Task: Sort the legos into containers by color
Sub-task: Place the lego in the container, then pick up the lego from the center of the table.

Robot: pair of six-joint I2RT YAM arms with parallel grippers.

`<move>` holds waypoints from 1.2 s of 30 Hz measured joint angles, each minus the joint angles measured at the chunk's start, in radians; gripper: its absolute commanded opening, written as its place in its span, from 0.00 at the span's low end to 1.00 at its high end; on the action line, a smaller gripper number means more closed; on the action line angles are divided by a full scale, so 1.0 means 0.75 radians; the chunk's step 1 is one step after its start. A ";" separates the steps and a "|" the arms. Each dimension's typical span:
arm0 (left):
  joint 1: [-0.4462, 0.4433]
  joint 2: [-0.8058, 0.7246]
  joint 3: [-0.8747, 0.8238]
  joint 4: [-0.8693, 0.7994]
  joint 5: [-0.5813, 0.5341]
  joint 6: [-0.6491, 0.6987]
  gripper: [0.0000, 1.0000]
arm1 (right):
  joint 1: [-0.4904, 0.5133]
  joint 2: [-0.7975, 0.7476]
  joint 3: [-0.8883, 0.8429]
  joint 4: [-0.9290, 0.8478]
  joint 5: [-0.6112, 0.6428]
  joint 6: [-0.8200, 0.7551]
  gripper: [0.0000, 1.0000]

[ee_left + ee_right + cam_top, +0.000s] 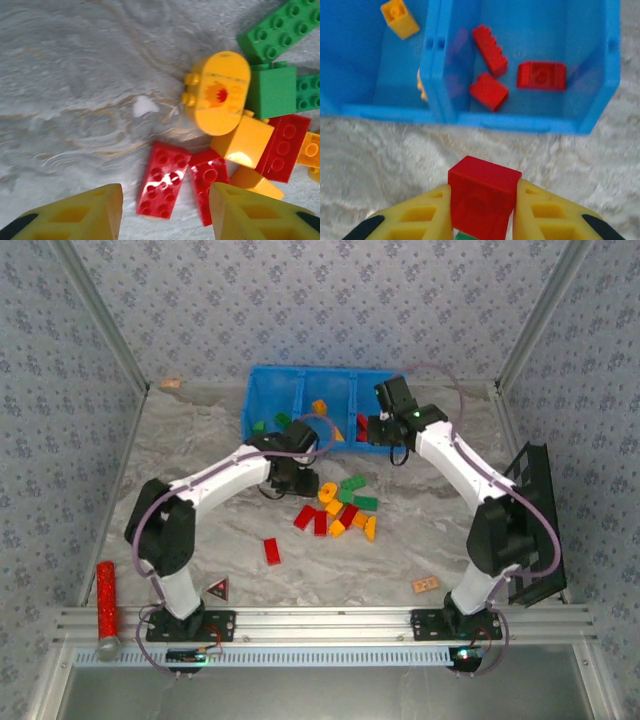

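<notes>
My right gripper (482, 194) is shut on a red lego (481, 186), just in front of the blue bin's near wall (520, 122). The bin's right container holds three red legos (490, 50). A yellow one (400, 20) lies in the middle container. My left gripper (165, 212) hangs open over the pile, and a red two-by-four lego (164, 180) lies flat on the table between its fingers. Beside it are another red lego (210, 182), a rounded yellow one (220, 92) and green ones (280, 30). From above, the pile (340, 510) sits mid-table, below the bin (250, 405).
A lone red lego (271, 551) lies left of the pile. A red cylinder (105, 597) and a red-and-black triangle (217, 588) are near the left arm's base. A tan tile (425, 584) lies front right. A black panel (530, 520) stands at the right edge.
</notes>
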 measured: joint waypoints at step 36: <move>-0.110 0.464 0.372 -0.024 -0.140 0.136 0.53 | -0.201 0.516 0.328 0.166 -0.181 -0.165 0.57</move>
